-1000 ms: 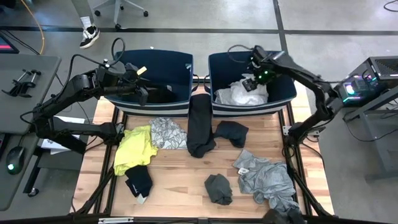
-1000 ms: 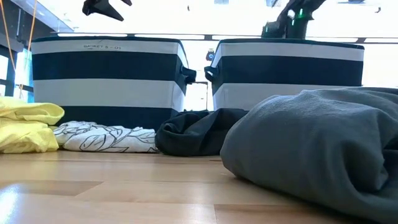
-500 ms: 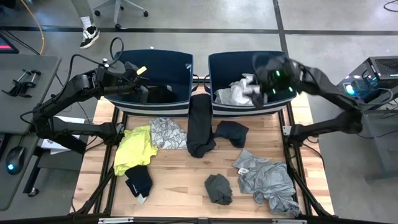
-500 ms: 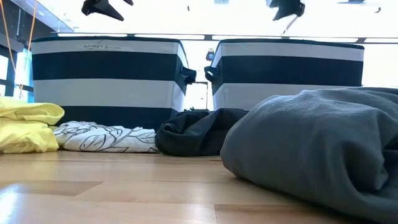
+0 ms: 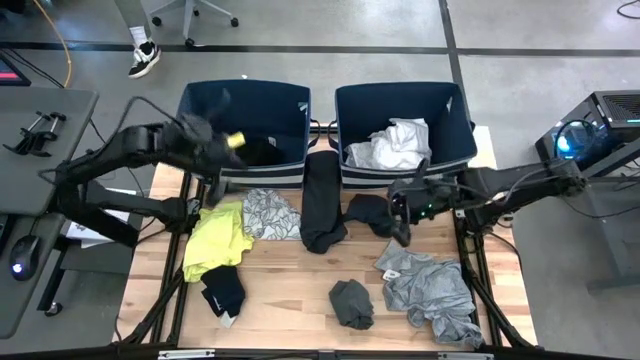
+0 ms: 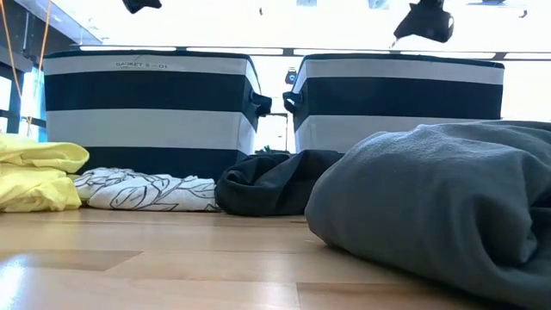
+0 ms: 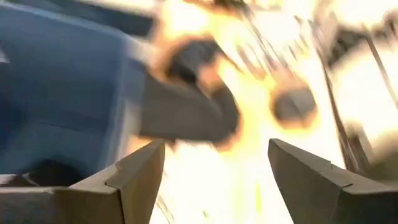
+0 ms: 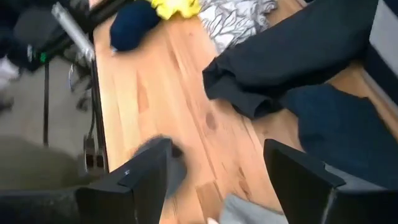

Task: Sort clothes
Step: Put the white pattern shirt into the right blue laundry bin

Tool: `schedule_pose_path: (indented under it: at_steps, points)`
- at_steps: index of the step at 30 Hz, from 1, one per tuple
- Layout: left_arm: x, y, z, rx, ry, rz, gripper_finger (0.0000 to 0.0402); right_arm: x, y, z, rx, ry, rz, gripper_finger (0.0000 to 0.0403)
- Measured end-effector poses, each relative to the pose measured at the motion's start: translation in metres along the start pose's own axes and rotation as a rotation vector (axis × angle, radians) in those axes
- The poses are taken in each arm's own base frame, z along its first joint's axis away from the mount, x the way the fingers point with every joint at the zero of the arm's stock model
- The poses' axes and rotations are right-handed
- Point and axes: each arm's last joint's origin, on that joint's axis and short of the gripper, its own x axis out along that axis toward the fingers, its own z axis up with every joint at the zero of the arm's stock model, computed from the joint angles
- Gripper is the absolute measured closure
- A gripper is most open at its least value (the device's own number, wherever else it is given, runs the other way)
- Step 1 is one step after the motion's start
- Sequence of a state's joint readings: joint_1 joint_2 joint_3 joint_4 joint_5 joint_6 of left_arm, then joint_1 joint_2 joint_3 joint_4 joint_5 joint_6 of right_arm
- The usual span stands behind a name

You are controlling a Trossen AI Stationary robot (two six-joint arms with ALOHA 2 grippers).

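Grey floor surrounds a wooden table (image 5: pixel 300 290), and two dark blue bins stand side by side at its 12 o'clock edge. From the centre of the table, the left bin (image 5: pixel 290 100) is at about 11 o'clock and holds a black piece of clothing (image 5: pixel 262 150); the right bin (image 5: pixel 450 110) is at about 1 o'clock and holds a white heap of clothes (image 5: pixel 395 145). Between the two bins a long black garment (image 5: pixel 322 200) hangs down onto the wood. At 9 o'clock lies the neon yellow shirt (image 5: pixel 217 238), and just beside it, touching it, the grey-white patterned piece (image 5: pixel 270 213). A small black item (image 5: pixel 224 293) is at 7 o'clock, a dark grey bundle (image 5: pixel 351 303) at 6 o'clock, and a light grey shirt (image 5: pixel 432 288) at 4 o'clock. A dark navy piece (image 5: pixel 370 213) lies at about 2 o'clock, near the front of the right bin. The right gripper (image 5: pixel 402 218) is above the wood just beside this navy piece, on its 3 o'clock side; its fingers stand apart and nothing is between them. The left gripper (image 5: pixel 215 160) is at the front corner of the left bin, at 10 o'clock, above the yellow shirt; its fingers are also wide apart and empty. In the low view both grippers are high above the bins.
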State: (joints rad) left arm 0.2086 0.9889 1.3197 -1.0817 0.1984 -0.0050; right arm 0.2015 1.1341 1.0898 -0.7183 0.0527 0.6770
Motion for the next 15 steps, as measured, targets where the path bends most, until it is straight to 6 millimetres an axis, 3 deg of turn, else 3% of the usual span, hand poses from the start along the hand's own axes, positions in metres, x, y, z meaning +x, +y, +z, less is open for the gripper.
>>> schedule_pose_path:
  at_steps: [4, 9, 15]
  points:
    - [0.017, -0.023, -0.015, 0.168, 0.2, -0.115, 0.0142, 0.013, 0.001, -0.009, 0.082, -0.053, -0.033, 0.0158]
    - [0.058, -0.039, -0.036, 0.196, 0.35, -0.176, 0.0147, 0.017, -0.002, -0.012, 0.111, -0.091, -0.098, 0.0158]
    - [0.122, -0.036, -0.074, 0.075, 0.43, 0.087, 0.0148, 0.017, -0.004, -0.01, 0.101, -0.154, -0.166, 0.0158]
